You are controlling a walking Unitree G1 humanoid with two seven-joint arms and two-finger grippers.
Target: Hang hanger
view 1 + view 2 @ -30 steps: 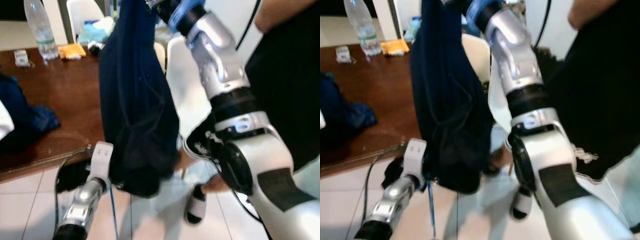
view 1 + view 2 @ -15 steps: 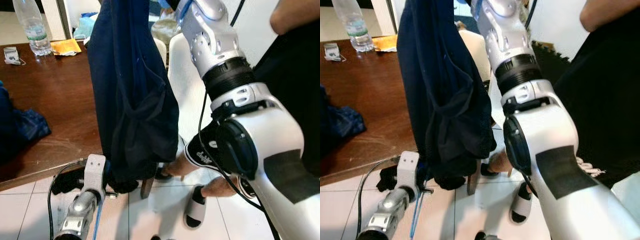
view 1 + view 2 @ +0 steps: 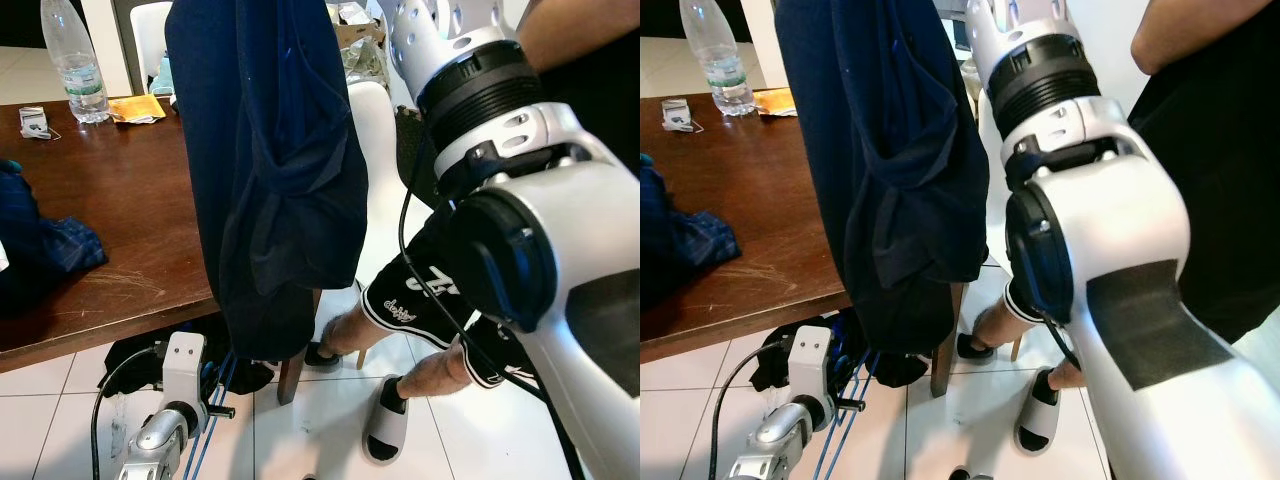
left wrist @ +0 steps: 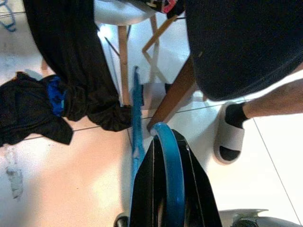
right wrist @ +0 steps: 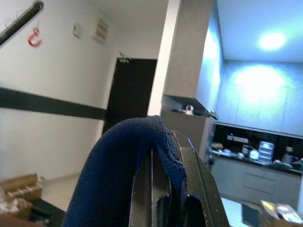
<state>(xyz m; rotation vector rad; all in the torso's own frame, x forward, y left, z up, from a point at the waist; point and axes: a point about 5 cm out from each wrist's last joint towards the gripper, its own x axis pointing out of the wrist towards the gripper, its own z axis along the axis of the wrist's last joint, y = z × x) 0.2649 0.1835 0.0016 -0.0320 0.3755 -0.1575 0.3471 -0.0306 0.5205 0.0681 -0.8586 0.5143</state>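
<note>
White floor tiles [image 3: 40,410] and a dark wooden desk [image 3: 130,210] are filling the left of the left eye view. Against the picture of a second ago the camera is sitting steadier and sharper, and the navy garment [image 3: 270,170] is still hanging just left of the middle, draping past the desk's near edge with its hem level with the chair legs. The right arm [image 3: 500,190] is reaching up out of the top of the view. A water bottle [image 3: 65,60] and a yellow packet [image 3: 140,105] are standing at the desk's far edge, blue cloth [image 3: 45,250] is lying at its left. A person's bare legs and a slipper [image 3: 385,430] are taking up the floor just right of the garment, so open room is lying mostly to the lower left.

From the right eye, the left arm [image 3: 790,410] is hanging low beside a dark heap of clothes [image 3: 855,355] under the desk.

Along the left wrist, the left claw [image 4: 168,189] is clenched on a blue hanger [image 4: 170,175], pointing down at the tiles, a white chair's wooden legs [image 4: 124,71] and the slipper.

Along the right wrist, the right claw [image 5: 170,184] is grasping the garment's navy cloth high up, with a white wall, a black door [image 5: 128,90] and a kitchen counter [image 5: 246,165] behind.
</note>
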